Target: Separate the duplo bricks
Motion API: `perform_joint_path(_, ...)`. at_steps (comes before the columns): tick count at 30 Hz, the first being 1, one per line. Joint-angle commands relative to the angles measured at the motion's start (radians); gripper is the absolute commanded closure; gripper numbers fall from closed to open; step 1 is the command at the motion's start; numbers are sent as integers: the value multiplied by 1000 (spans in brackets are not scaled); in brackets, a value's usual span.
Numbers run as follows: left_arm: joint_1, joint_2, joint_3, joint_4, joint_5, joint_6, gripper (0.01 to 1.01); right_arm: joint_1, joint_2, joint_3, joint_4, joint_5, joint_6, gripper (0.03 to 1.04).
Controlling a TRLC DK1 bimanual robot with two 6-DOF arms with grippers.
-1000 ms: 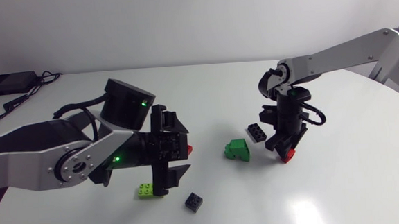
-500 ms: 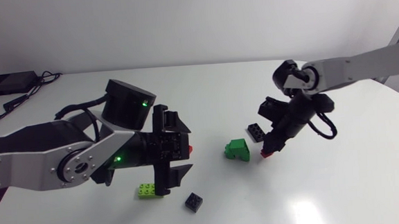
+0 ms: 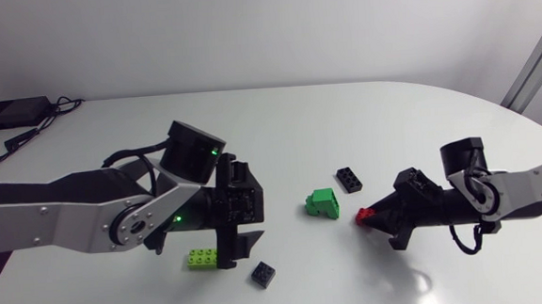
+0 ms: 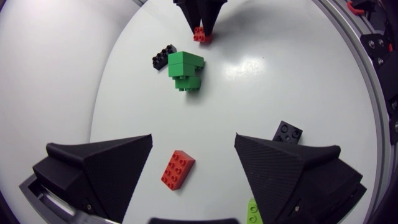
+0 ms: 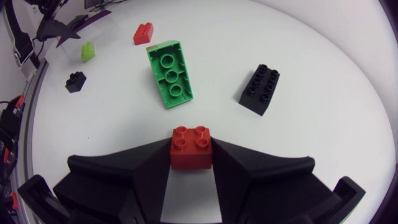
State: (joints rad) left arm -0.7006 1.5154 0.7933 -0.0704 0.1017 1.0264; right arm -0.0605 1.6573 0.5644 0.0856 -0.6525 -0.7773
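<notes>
On the white table, six Duplo bricks lie loose or held. Right gripper is clamped on a small red 2x2 brick, one finger on each side, studs facing the wrist camera; I cannot tell whether the brick touches the table. Just ahead of it a green stacked piece lies tipped on its side, hollow underside showing in the right wrist view, and a black 2x4 brick sits near it, apart and to its far side. Left gripper hangs with fingers wide apart and nothing gripped; a red 2x4 brick lies flat on the table between and below the fingers, touching neither. A lime brick sits just beside the left gripper's near finger and a small black brick a little further out, both well apart from the green piece. Compared with a second ago: the right arm has swung from standing upright to the right of the black brick to lying low along the table at the right, gripper pointing towards the middle, with the small red brick carried along. The left arm has shifted slightly towards the centre. Green, black, lime and small black bricks have kept their places.
</notes>
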Motion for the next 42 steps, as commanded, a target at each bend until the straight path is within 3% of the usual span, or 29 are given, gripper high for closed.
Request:
perform_joint_path(1,-11,46,44,12,7,-14,110,-9,35,-97,20,11,-28,700)
perform_joint_path(5,-22,86,81,12,7,-19,110,-35,6,-135,26,10,-59,698)
perform_joint_path(7,-30,106,99,12,7,-20,110,-42,-34,-141,9,10,-66,625)
perform_joint_path(8,-33,114,107,12,7,-22,110,-47,-57,-139,-15,8,-71,507)
perform_joint_path(10,-34,134,129,12,7,-26,110,-59,-102,-121,-83,4,-89,130)
perform_joint_path(11,-36,141,138,12,7,-29,110,-64,-123,-109,-118,2,-96,57)
perform_joint_path(20,-22,304,261,26,44,-32,110,-76,-312,55,-396,-27,-100,57)
perform_joint_path(25,7,404,392,-66,128,-32,111,-107,-353,155,-532,-50,-122,57)
perform_joint_path(33,49,537,561,-204,210,6,115,-153,-327,172,-581,-84,-166,57)
perform_joint_path(42,41,595,664,-327,243,55,118,-188,-275,184,-581,-99,-186,57)
